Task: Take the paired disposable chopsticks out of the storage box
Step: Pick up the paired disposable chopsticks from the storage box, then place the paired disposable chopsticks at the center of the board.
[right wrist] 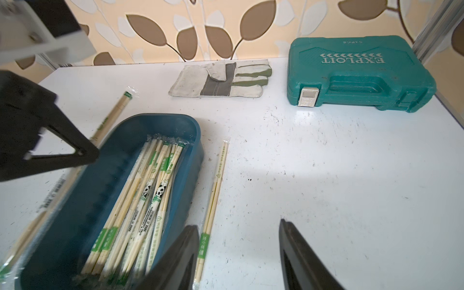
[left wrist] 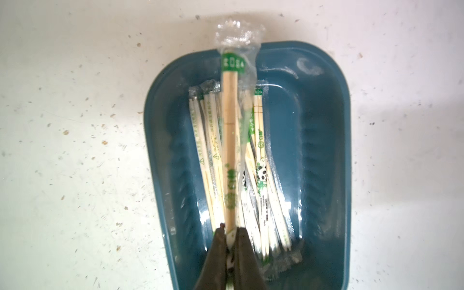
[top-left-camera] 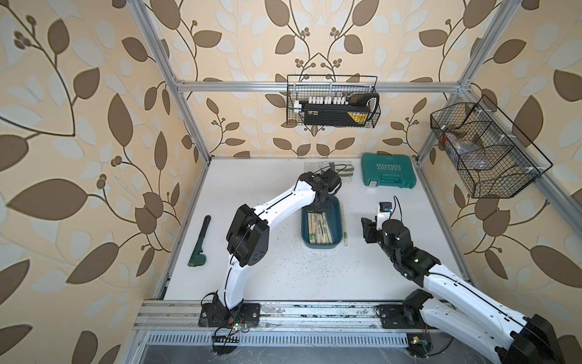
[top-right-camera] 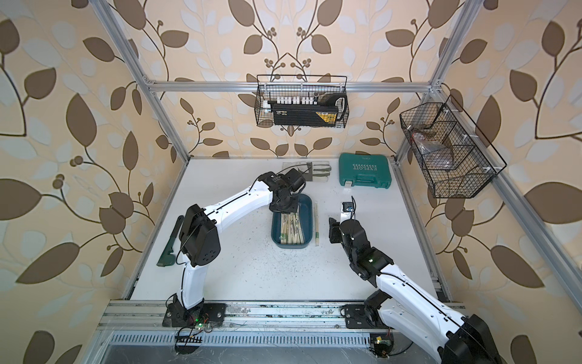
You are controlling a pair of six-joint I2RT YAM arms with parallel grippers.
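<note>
My left gripper (top-left-camera: 317, 209) is down over the 12 o'clock end of the box (top-left-camera: 322, 246), which sits mid-table in both top views. The chopsticks (top-left-camera: 319, 228) lie inside it. A loose pair (top-left-camera: 344, 224) lies on the table (top-left-camera: 283, 277) just beside the box, at its 3 o'clock. My right gripper (top-left-camera: 366, 230) hangs farther out at 3 o'clock. A wrench (top-left-camera: 200, 241) lies at 9 o'clock, a glove (top-right-camera: 315, 176) at 12 and a case (top-left-camera: 389, 173) at 1.

In the left wrist view, my left gripper (left wrist: 231, 229) pinches tight on the held pair (left wrist: 229, 130). Its far end sticks out past the box rim.

In the right wrist view, my right gripper (right wrist: 236, 223) has its jaws apart with nothing between them. The loose pair (right wrist: 213, 198) lies near one finger.
</note>
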